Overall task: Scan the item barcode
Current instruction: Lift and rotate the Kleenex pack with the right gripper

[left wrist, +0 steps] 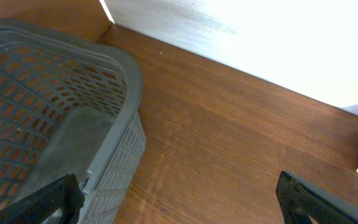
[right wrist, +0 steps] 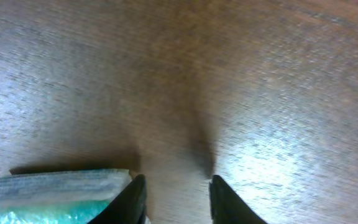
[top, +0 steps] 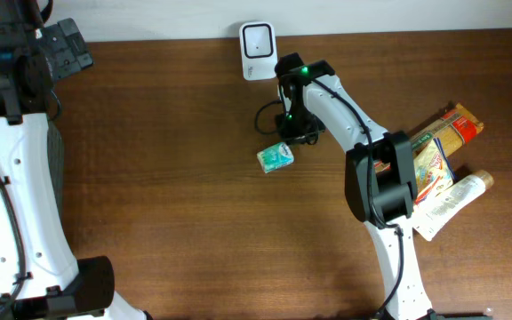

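Lying on the table (top: 167, 178), the small packet (top: 276, 157) (teal, white-edged) sits askew.

Teal-and-white packet (top: 276, 157), grey lattice basket (left wrist: 124, 70)

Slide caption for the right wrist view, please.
Right gripper, jaws slightly apart and empty, over the wooden table beside a teal packet.

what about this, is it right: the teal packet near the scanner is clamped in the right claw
Not clamped. The right wrist view shows the packet lying beside the right claw, outside its fingers, with only bare table between them. The rest holds.
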